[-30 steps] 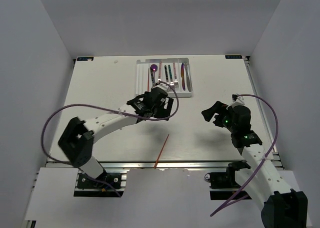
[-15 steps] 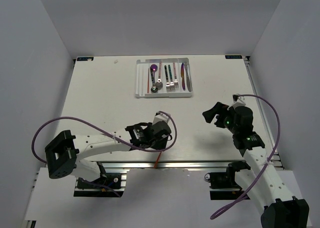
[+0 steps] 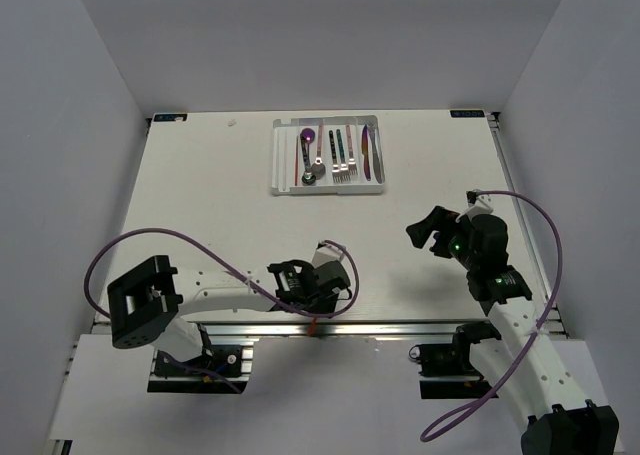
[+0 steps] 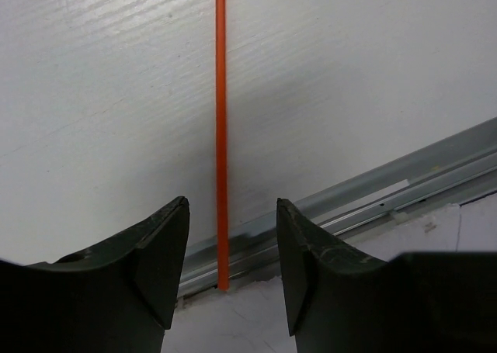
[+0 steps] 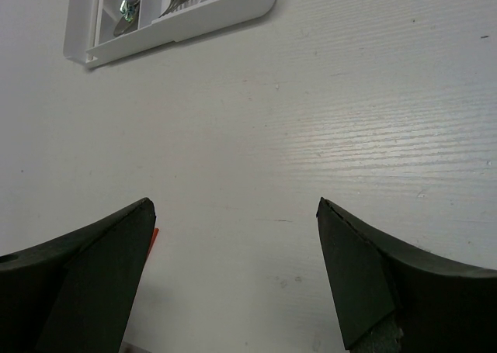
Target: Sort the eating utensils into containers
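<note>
At the near edge of the table (image 3: 200, 205), just left of centre, lies a red-orange chopstick (image 4: 220, 120), the only loose piece I can see. It lies flat, and its near tip pokes past the board over the aluminium rail (image 4: 404, 184). My left gripper (image 4: 231, 213) hangs right above it with its fingers spread, one on each side of the stick. The right gripper (image 5: 233, 213) is spread too and empty, over bare table to the right. The white tray (image 3: 277, 165) sits well apart at the far side, with the other utensils (image 3: 340, 160) in its slots.

I judge the stick to be very light, stiff, thin and smooth. It may roll or skate as the pads close, and so slim a thing lying flat on the board gives them little to bite. From the wrist view I cannot be sure how high the fingers sit. I would pinch it near the middle, across its length, so that it carries level.
</note>
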Tool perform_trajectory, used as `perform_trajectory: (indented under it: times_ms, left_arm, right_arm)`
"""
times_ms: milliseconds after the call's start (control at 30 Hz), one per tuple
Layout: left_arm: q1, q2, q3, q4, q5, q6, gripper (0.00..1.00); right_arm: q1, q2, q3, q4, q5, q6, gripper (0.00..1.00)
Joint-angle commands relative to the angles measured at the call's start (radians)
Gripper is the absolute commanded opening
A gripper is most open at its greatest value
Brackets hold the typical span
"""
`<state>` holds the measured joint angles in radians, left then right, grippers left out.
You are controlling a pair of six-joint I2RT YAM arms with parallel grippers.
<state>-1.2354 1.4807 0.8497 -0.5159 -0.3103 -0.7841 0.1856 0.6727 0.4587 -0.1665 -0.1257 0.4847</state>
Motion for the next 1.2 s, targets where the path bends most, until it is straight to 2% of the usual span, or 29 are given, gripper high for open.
perform_trajectory:
  times_ms: [0,467,567,600,700,733,900,933,967,1100,1167]
  left_arm:
    - [-0.006,-0.010,-0.011,0.022,-0.001,-0.029,0.58]
    - [-0.012,0.069,-0.061,0.065,-0.010,-0.058,0.48]
    - [-0.012,0.078,-0.070,0.066,-0.010,-0.061,0.40]
    - [-0.012,0.082,-0.070,0.065,-0.012,-0.064,0.31]
    - [-0.024,0.102,-0.067,0.051,-0.021,-0.067,0.26]
    - [-0.029,0.108,-0.063,0.045,-0.027,-0.069,0.20]
    - [-0.039,0.142,-0.063,0.030,-0.039,-0.076,0.16]
    - [-0.039,0.145,-0.063,0.031,-0.039,-0.078,0.12]
    - [-0.039,0.150,-0.064,0.030,-0.039,-0.078,0.00]
    - [-0.039,0.148,-0.054,0.022,-0.064,-0.081,0.00]
    - [-0.039,0.112,-0.037,-0.015,-0.125,-0.090,0.00]
  right_arm:
    - [0.005,-0.016,0.040,0.005,0.009,-0.026,0.89]
    - [0.003,-0.010,0.023,0.024,0.005,-0.031,0.89]
    - [0.003,-0.013,0.021,0.025,0.008,-0.031,0.89]
    - [0.005,-0.013,0.021,0.025,0.006,-0.031,0.89]
    - [0.003,-0.013,0.023,0.024,0.008,-0.031,0.89]
    - [0.003,-0.016,0.023,0.024,0.008,-0.031,0.89]
    - [0.003,-0.022,0.024,0.019,0.009,-0.031,0.89]
    - [0.005,-0.025,0.026,0.019,0.011,-0.032,0.89]
    - [0.005,-0.027,0.026,0.019,0.011,-0.032,0.89]
    - [0.003,-0.028,0.026,0.019,0.011,-0.034,0.89]
    - [0.003,-0.025,0.024,0.021,0.011,-0.035,0.89]
